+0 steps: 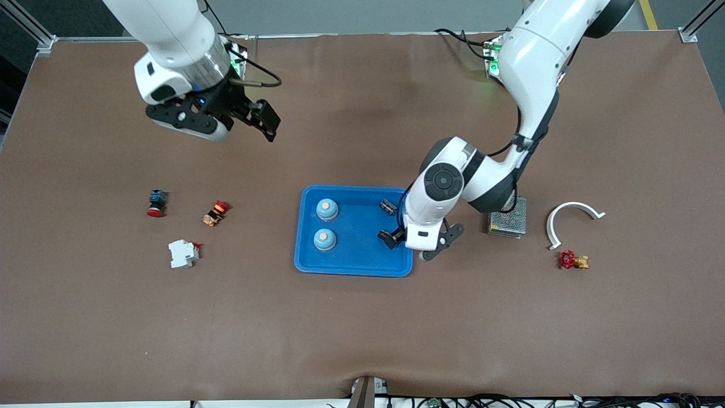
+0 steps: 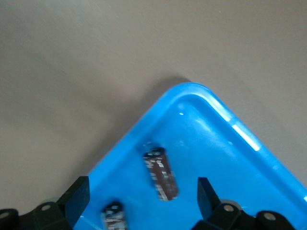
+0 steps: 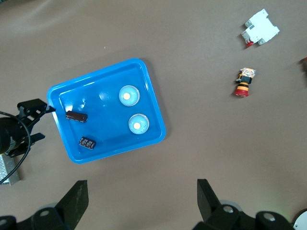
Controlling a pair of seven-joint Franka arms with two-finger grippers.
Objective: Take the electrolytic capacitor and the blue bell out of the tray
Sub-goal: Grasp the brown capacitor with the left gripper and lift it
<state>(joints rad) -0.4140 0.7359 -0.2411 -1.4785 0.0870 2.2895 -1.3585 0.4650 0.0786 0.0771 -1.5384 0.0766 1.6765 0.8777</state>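
Nothing removed yet: both capacitors (image 3: 76, 116) and both blue bells (image 1: 327, 209) inside tray (image 1: 354, 266), left claw (image 1: 388, 224) apart above capacitors, right claw (image 1: 249, 119) apart, moving over worktop.

Even overhead light, glare on tray (image 2: 240, 132), perhaps slight blur

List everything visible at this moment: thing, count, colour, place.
Tray: one, bright blue, mid-table.
Bells: two, blue, in the tray, toward the right arm's end.
Capacitors: two, dark, in the tray, toward the left arm's end.
Push buttons: two, red-capped, toward the right arm's end.
Breaker: one, white, nearer the front camera than the buttons.
Mesh box: one, grey, beside the left arm.
Curved clip: one, white, toward the left arm's end.
Valve: one, red handle, nearer the camera than the clip.
Left gripper: open, over the capacitors.
Right gripper: open, moving over bare table.
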